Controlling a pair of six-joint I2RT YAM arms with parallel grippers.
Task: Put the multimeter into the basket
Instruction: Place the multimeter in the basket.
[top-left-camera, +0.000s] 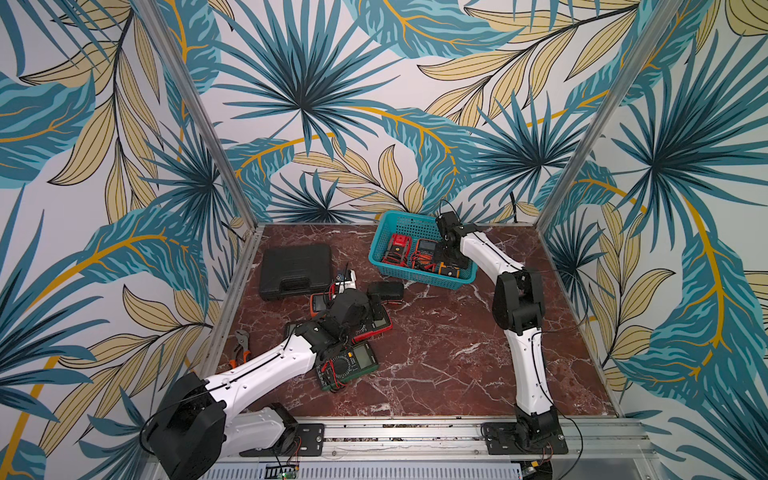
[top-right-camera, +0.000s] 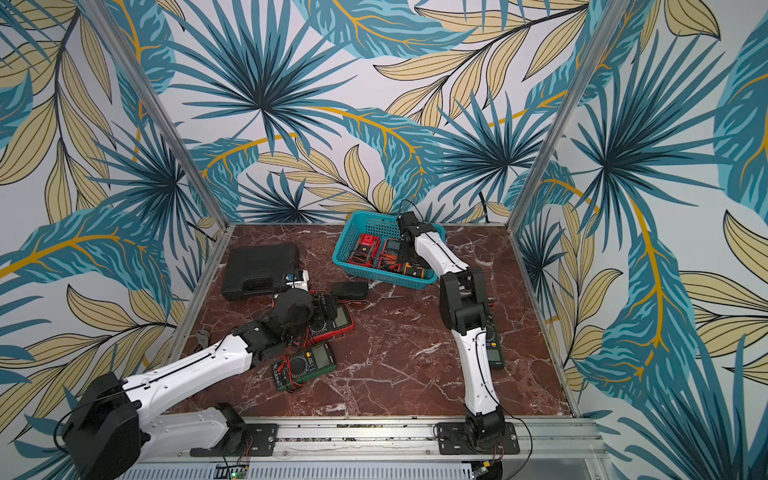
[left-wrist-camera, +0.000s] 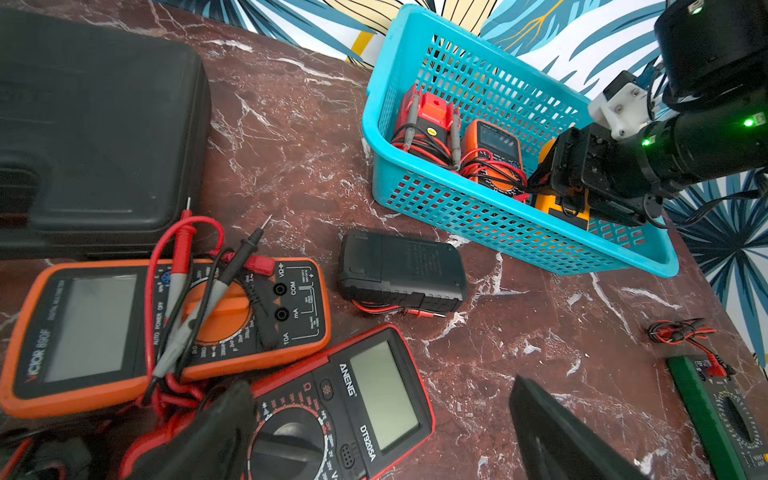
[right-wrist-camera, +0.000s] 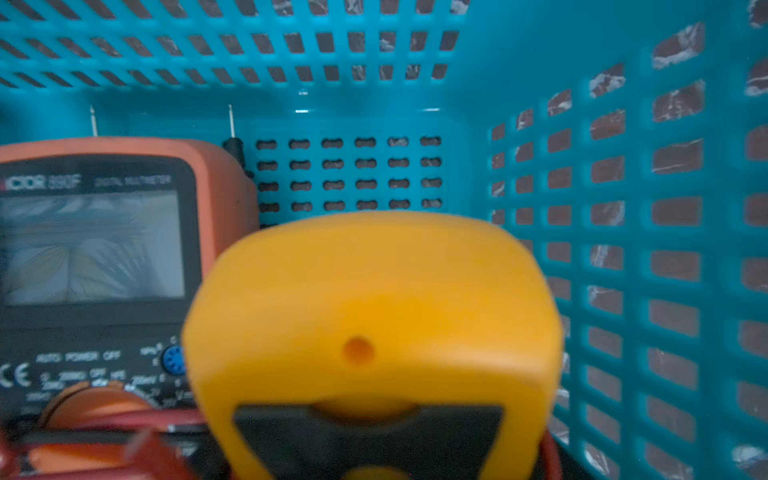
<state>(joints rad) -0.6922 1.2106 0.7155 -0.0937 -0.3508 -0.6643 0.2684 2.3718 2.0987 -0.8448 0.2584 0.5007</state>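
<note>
Yellow multimeter (right-wrist-camera: 374, 291): inside basket (top-left-camera: 380, 239), near its right end, just beside orange multimeter (right-wrist-camera: 104, 232); clamped by right gripper (left-wrist-camera: 561, 183). Long axis tilted, in line with the gripper, rounded end toward the basket floor. Right arm: elbow raised, wrist dipped over the rim. Left gripper (left-wrist-camera: 382, 415): spread wide, above red multimeter (left-wrist-camera: 291, 449) on table (top-left-camera: 436, 353).

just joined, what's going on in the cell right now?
The right claw is down inside the teal basket, closed on a yellow multimeter and not yet released. A red meter and an orange meter already lie in there. The left claw hangs open over the ANENG multimeter, gripping nothing. The Victor multimeter, a green multimeter and a black face-down unit wait on the table.
</note>
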